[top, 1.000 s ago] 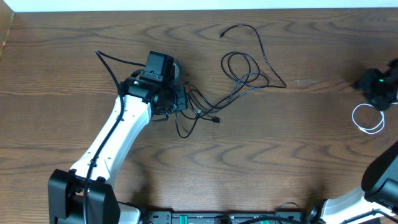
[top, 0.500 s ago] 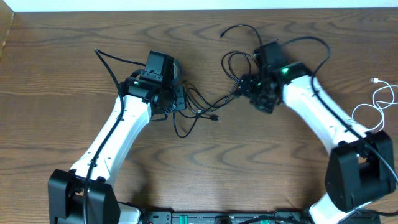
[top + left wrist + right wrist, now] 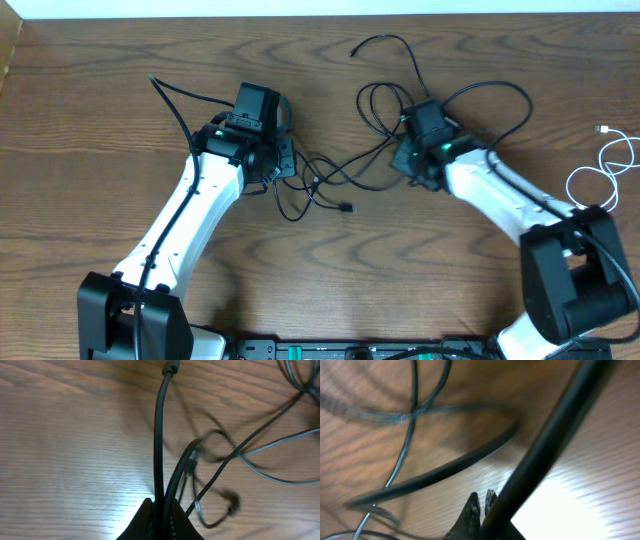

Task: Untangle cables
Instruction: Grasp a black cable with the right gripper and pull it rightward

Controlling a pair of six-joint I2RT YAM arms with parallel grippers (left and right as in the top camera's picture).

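Observation:
The black cable (image 3: 386, 40) lies in loose loops across the middle of the table, one end plug (image 3: 345, 208) lying free. My left gripper (image 3: 288, 160) is at the tangle's left side. In the left wrist view it (image 3: 162, 505) is shut on two dark strands of the black cable (image 3: 159, 435). My right gripper (image 3: 405, 162) is down in the loops on the right side. Its jaws (image 3: 483, 494) are shut, and a thick dark wire (image 3: 545, 445) crosses in front, so I cannot see a strand between them. The white cable (image 3: 603, 130) lies apart at the far right.
The left arm's own black wire (image 3: 175, 95) trails off to the upper left. The right arm's wire (image 3: 500, 88) arcs above its wrist. The table's far edge (image 3: 320, 14) runs along the top.
My right arm has swung from the white cable at the far right into the black tangle and its jaws have shut. The loops and the free plug have shifted slightly. The left gripper stays put.

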